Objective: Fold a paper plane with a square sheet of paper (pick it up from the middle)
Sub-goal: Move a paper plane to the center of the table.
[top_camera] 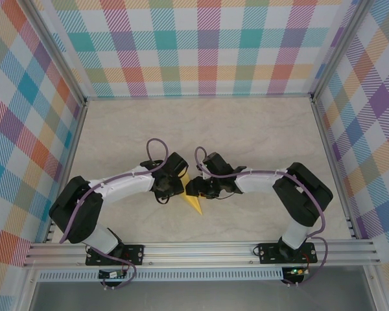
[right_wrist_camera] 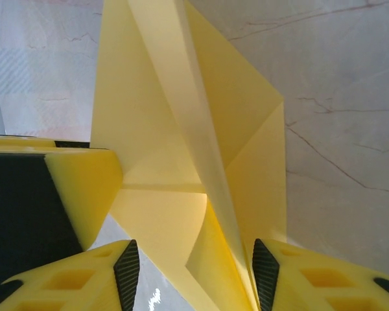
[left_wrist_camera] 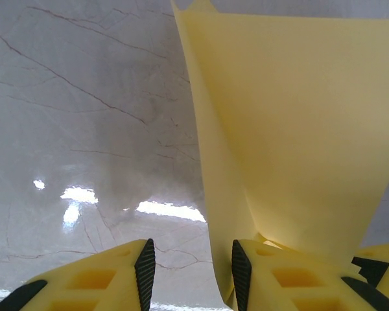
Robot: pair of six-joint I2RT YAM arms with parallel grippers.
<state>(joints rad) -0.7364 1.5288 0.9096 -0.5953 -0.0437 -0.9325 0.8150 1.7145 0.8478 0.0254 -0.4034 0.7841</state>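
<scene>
The square sheet of paper (top_camera: pixel 194 204) is a creased yellow wedge on the table between the two arms, its point toward the near edge. In the left wrist view the paper (left_wrist_camera: pixel 292 129) rises along and over the right finger (left_wrist_camera: pixel 292 278). My left gripper (left_wrist_camera: pixel 190 272) stands open, with bare table showing between its pads. In the right wrist view the folded paper (right_wrist_camera: pixel 181 142) shows a raised centre ridge that runs down between the jaws. My right gripper (right_wrist_camera: pixel 196 272) is open around that ridge, with the right pad (right_wrist_camera: pixel 264 272) close to it. The two grippers (top_camera: pixel 176 186) (top_camera: pixel 198 188) nearly touch.
The pale marbled tabletop (top_camera: pixel 246 129) is walled by checked panels at the back and both sides. An aluminium rail (top_camera: pixel 201 249) crosses the near edge by the arm bases. The left gripper's finger (right_wrist_camera: pixel 58 188) sits close at the left of the right wrist view.
</scene>
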